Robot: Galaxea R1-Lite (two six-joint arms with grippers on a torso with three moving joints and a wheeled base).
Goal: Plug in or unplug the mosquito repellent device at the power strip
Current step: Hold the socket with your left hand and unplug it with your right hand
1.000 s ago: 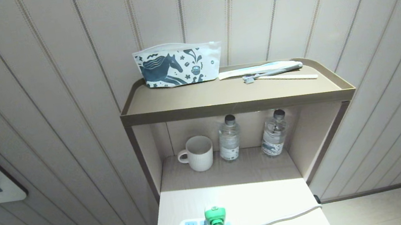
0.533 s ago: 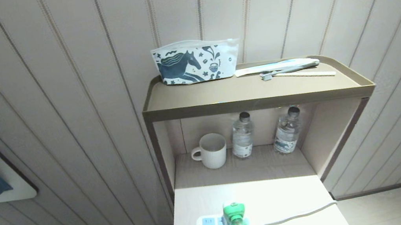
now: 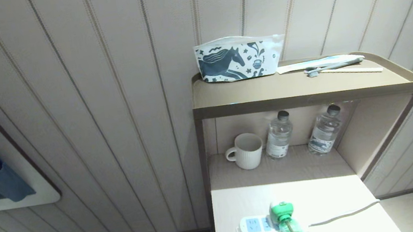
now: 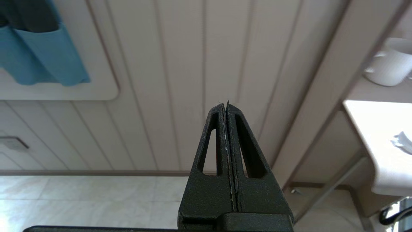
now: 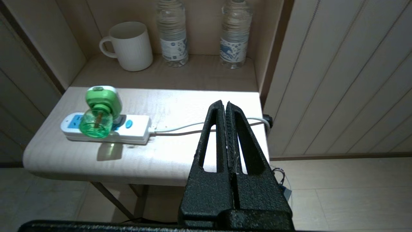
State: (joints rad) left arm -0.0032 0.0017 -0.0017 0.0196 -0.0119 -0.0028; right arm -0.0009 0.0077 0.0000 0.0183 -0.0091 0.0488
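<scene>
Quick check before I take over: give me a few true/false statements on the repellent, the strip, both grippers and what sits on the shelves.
1. The mosquito repellent device sits plugged into the power strip. True.
2. The right gripper is closed on the device. False: it is shut, empty and off to the side, over the cord.
3. The left gripper is shut and faces the wall. True.
4. The mug stands on the top shelf. False: it is on the lower shelf beside two water bottles.
</scene>
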